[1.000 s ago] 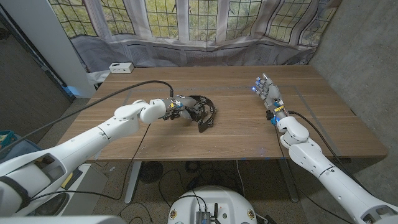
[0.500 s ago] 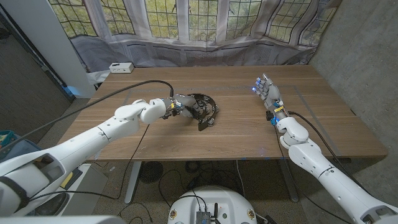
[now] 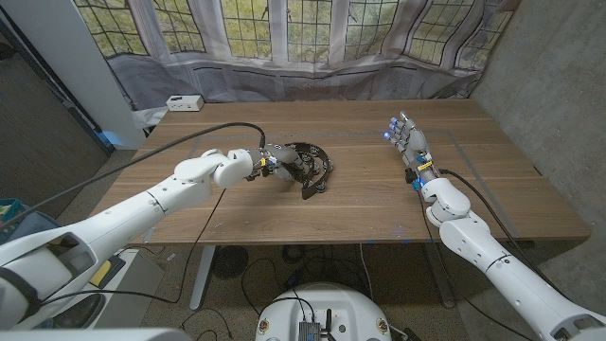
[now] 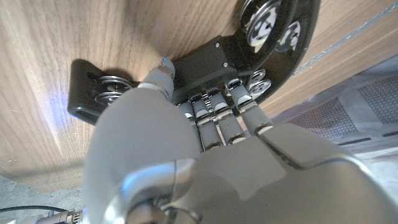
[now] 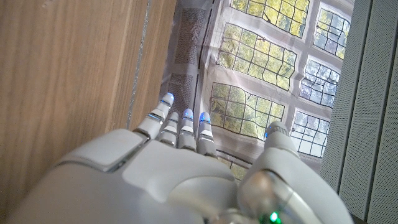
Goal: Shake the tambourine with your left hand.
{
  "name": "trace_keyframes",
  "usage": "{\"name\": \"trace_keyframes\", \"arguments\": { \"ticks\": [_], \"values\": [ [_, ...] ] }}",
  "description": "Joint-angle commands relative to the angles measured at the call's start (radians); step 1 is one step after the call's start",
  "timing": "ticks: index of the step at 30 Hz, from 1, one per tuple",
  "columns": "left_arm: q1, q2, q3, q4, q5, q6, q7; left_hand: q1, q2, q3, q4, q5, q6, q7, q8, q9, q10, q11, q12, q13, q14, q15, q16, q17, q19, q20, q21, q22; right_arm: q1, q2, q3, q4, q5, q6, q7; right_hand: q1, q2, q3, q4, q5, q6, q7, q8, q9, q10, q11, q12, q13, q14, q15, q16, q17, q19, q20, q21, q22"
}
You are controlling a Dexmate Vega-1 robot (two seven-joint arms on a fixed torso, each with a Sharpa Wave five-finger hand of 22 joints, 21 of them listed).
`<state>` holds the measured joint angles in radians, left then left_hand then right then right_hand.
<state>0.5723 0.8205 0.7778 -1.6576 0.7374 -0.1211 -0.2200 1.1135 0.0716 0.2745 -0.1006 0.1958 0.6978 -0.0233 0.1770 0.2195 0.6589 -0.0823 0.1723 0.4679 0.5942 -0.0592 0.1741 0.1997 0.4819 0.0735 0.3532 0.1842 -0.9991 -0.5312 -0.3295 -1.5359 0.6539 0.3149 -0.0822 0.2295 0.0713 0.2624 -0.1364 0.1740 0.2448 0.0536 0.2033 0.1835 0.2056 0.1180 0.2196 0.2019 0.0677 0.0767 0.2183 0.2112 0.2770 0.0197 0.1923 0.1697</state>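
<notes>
Black and half-moon shaped, the tambourine point(image 3: 309, 169) sits left of the table's point(image 3: 379, 204) middle, being released by the left hand point(image 3: 277, 163), whose fingers point(image 4: 214, 112) are opening around its handle bar. Whether it is lifted I cannot tell. Well apart on the right, the right hand point(image 3: 408, 144) stands empty, fingers straight and slightly spread, apparently just out of the way.
</notes>
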Motion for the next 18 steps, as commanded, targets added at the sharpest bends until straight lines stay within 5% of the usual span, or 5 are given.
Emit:
{"name": "trace_keyframes", "arguments": {
  "ticks": [1, 13, 18],
  "values": [
    [0.027, 0.027, -0.038, -0.05, -0.009, 0.0, 0.024, -0.017, 0.003, -0.004, 0.007, -0.001, -0.006, 0.001, 0.004, 0.002, -0.007, 0.003, 0.01, 0.0, -0.002, 0.004, 0.008, 0.001, -0.006, 0.003, -0.004, 0.001, -0.001, 0.0, -0.001, -0.011, -0.005, 0.0, -0.005, 0.01, -0.004, -0.005, -0.001, 0.001, 0.002, 0.0, -0.002, 0.005, 0.007, -0.004, -0.003, 0.005, 0.011, 0.0, -0.001, 0.003, 0.011, -0.001, 0.005, 0.004],
    [0.044, 0.043, -0.074, -0.084, -0.022, -0.005, 0.037, -0.03, 0.01, -0.003, 0.01, 0.0, 0.001, 0.002, 0.012, 0.0, 0.001, 0.005, 0.018, -0.007, 0.008, 0.0, 0.016, -0.001, -0.004, 0.005, -0.006, 0.002, -0.001, 0.0, -0.003, -0.011, -0.009, -0.002, -0.008, 0.01, -0.005, -0.007, 0.0, 0.001, 0.002, -0.001, -0.003, 0.005, 0.007, -0.005, -0.004, 0.005, 0.011, 0.001, -0.001, 0.003, 0.011, 0.0, 0.005, 0.004],
    [0.053, 0.044, -0.1, -0.078, -0.079, -0.022, 0.045, -0.138, 0.054, -0.022, 0.076, -0.001, 0.002, 0.011, 0.018, -0.003, -0.004, 0.029, 0.024, -0.024, 0.01, 0.011, 0.026, 0.003, -0.004, 0.012, -0.011, 0.004, 0.0, 0.0, -0.003, -0.009, -0.011, 0.001, -0.007, 0.009, -0.005, -0.007, 0.0, 0.001, 0.002, -0.001, -0.003, 0.005, 0.009, -0.005, -0.004, 0.005, 0.011, 0.001, -0.001, 0.003, 0.011, 0.0, 0.005, 0.004]
  ]
}}
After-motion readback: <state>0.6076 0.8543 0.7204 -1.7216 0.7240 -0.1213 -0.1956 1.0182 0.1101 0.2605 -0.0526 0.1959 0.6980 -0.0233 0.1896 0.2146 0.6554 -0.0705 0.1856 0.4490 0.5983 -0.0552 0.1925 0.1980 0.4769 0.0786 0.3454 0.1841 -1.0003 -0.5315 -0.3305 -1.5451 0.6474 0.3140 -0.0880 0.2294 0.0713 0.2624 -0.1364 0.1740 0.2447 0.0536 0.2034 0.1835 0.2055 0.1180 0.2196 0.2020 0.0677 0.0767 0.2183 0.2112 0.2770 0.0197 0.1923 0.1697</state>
